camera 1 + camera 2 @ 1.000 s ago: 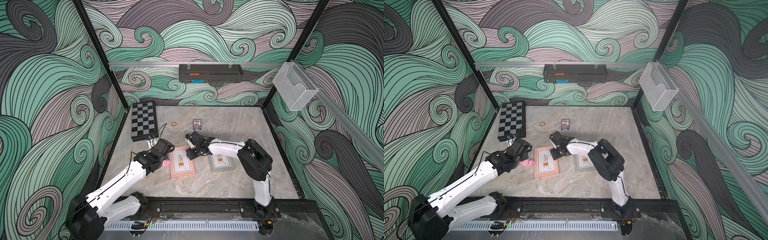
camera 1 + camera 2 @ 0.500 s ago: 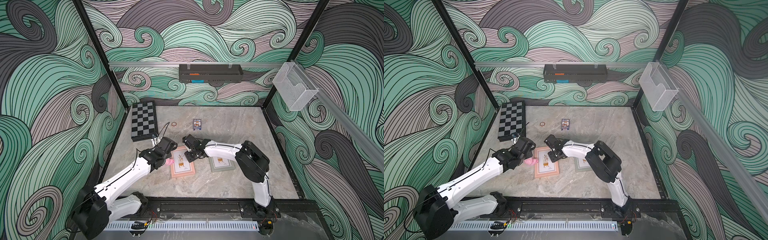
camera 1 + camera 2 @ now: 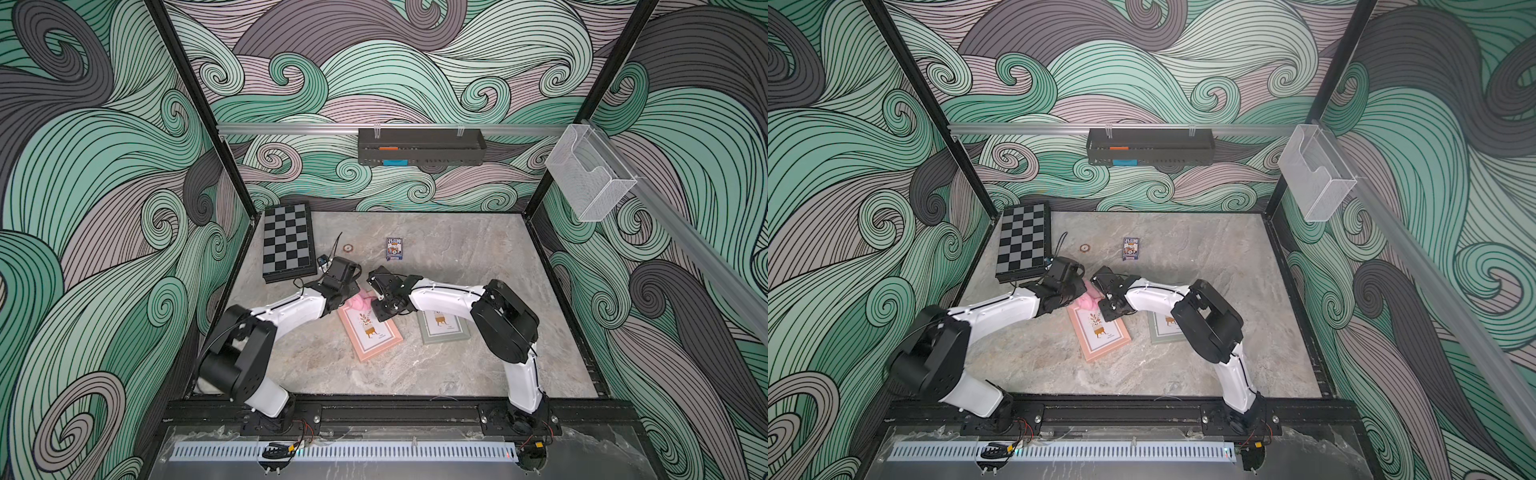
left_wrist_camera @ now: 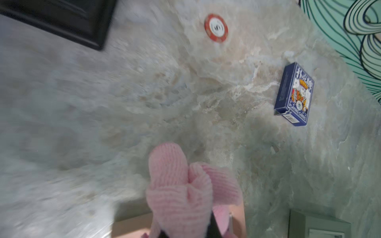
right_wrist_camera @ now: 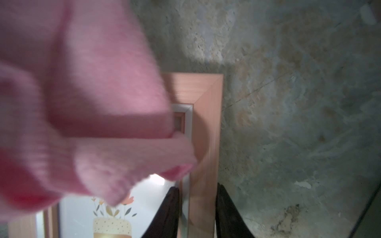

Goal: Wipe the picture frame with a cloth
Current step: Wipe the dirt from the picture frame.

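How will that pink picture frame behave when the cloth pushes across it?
The pink picture frame looks rigid and flat, so it likely won't flex under the pink cloth. Lying on the smooth stone-look table, it could slide or swivel; the right gripper appears to clamp one rail, probably steadying it.

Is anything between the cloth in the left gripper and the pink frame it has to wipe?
Nothing visible. The cloth, bunched in the left gripper, is right over the pink frame at its far end. The right gripper clamps only one side rail, beside the cloth.
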